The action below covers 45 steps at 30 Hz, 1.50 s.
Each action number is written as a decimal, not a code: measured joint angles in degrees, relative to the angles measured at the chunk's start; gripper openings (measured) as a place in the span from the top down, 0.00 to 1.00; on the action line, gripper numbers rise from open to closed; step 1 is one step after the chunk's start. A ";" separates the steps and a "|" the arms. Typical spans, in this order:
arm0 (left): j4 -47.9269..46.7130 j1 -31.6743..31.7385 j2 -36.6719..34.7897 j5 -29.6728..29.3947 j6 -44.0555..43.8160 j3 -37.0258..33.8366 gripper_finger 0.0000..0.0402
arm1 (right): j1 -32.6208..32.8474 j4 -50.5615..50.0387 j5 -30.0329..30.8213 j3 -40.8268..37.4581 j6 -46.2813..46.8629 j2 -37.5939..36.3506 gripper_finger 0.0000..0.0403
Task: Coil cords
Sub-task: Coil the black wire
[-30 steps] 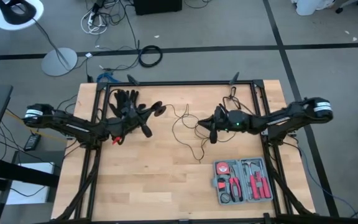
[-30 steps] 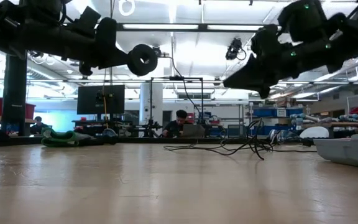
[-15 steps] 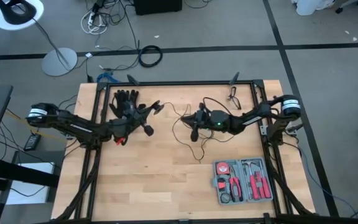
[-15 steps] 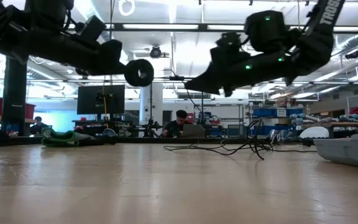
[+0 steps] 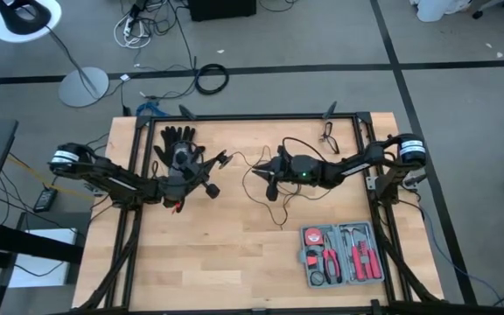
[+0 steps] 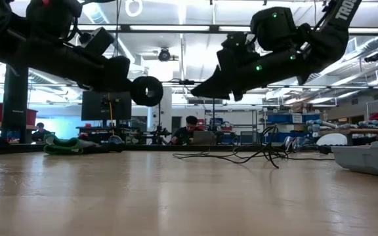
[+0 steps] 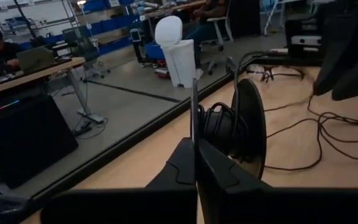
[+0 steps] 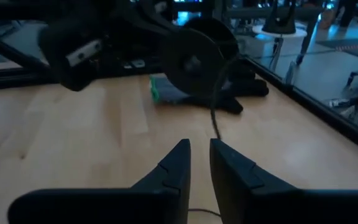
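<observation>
Plainly the step in hand is winding: the left gripper (image 5: 206, 178) is clamped on the small round disc (image 6: 146, 90), holding it in the air above the worktop (image 5: 217, 262) near its far left part, just off the black glove (image 5: 177, 137) that lies at the far edge. From the disc the thin black wire (image 5: 256, 179) runs across the middle of the worktop in loose loops toward the right gripper (image 5: 269, 179), which hovers above those loops with its fingers drawn nearly together and nothing visibly between them in its own wrist view. In the left wrist view some turns of cord already sit bunched against the disc's face (image 7: 247, 127), so the coil seems begun but most of the wire lies slack. To do this well, I judge the right gripper should come down on the wire close to the disc rather than far along it, take a light pinch that lets the cord slide, and lead it round the disc in even turns while the left holds the disc steady and off the wood. Keeping slight tension matters: too slack and the turns spring off, too hard and the thin wire may slip out or kink. The tool case (image 5: 343, 255) near the right front corner stands well apart.
</observation>
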 joint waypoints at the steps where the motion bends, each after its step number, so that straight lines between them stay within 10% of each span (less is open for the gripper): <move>1: 0.15 0.00 0.08 -0.02 -0.04 0.00 1.00 | 0.16 -0.15 0.00 0.00 -0.61 -0.40 0.85; 45: 10.61 0.00 0.10 5.57 -1.56 0.00 1.00 | -0.17 -12.11 9.10 2.21 2.97 1.14 1.00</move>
